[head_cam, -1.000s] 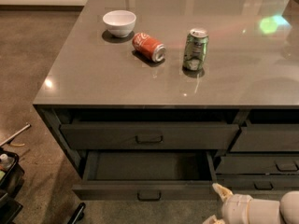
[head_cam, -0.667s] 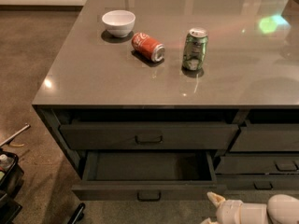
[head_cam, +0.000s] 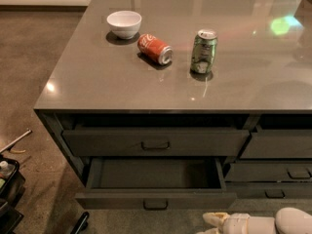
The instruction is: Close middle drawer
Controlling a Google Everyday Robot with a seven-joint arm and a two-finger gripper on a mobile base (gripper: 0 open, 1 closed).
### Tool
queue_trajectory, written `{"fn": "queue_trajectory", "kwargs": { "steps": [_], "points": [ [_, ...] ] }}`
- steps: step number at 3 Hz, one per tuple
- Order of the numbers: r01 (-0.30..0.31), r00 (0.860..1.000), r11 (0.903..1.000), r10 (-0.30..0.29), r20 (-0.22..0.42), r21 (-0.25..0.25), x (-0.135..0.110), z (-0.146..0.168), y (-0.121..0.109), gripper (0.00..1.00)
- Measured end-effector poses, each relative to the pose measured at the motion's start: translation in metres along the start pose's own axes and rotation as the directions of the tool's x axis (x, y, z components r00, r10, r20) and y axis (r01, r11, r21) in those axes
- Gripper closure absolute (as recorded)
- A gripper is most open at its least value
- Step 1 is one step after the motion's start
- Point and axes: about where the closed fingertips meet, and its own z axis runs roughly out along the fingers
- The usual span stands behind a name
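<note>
Middle drawer (head_cam: pixel 156 199) pulled out under the bench (head_cam: pixel 97 82) top, open as far as a second ago, gripper (head_cam: pixel 206 225) low before its front's right end, shifted left since then, jaws parted and empty, red cola can (head_cam: pixel 155 48), green can (head_cam: pixel 203 51), white bowl (head_cam: pixel 124 23) unmoved.

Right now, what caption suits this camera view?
Middle drawer open, claw low beside its right end; bowl, red can, green can on countertop above.

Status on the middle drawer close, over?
Gripper low at bottom right, in front of right end of middle drawer, no contact seen. Drawer pulled out, not yet closed. Bowl, red can, green can on countertop, out of its path.
</note>
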Motion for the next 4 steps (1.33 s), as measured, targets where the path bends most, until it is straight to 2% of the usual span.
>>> {"fn": "queue_trajectory", "kwargs": {
  "steps": [1,2,3,4],
  "points": [
    [0.0,1.0,1.0,0.0,0.0,0.0,0.0,0.0,0.0,0.63],
    [-0.002,0.999,1.0,0.002,0.034,-0.003,-0.001,0.006,-0.007,0.87],
    [-0.005,0.983,0.9987,-0.005,0.182,0.051,-0.007,0.027,-0.04,1.0],
    [-0.018,0.964,0.9919,-0.017,0.266,0.126,-0.012,0.044,-0.072,1.0]
  ]
}}
